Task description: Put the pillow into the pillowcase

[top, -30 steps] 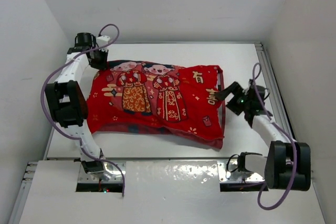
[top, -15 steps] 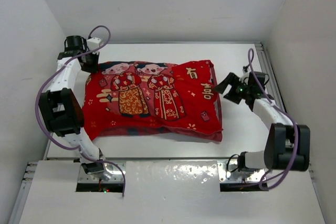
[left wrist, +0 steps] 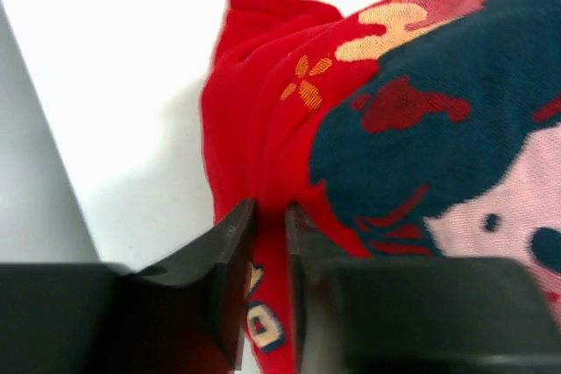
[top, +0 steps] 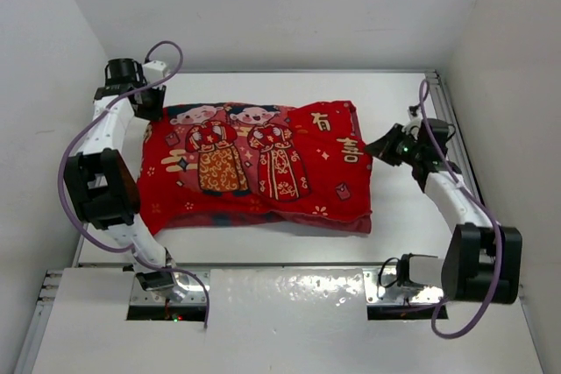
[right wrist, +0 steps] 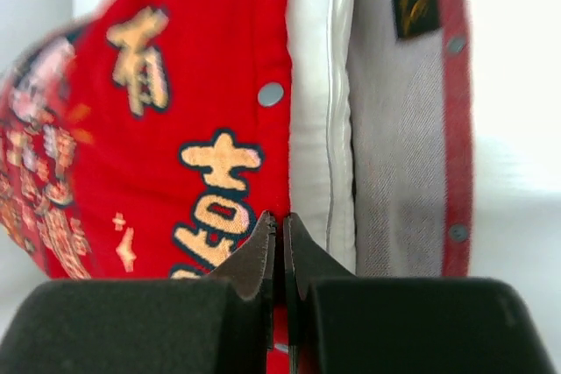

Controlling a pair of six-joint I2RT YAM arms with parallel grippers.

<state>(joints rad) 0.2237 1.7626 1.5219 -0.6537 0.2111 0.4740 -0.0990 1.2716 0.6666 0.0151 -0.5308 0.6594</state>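
Right hand (right wrist: pixel 279 243), at three o'clock, is pinched tight on the pillowcase (top: pixel 263 164) opening, where the pillow (right wrist: pixel 308 111) shows inside. Left hand (left wrist: pixel 267 256), at ten o'clock, straddles the case's corner, fingers slightly apart.

Red pillowcase (top: pixel 263 168) lies flat, white pillow (right wrist: pixel 314 111) showing at its open end.

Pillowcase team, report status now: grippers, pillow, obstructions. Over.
Left gripper straddling pillowcase corner. Right gripper shut at open end. Pillow inside, edge showing. No obstructions seen.
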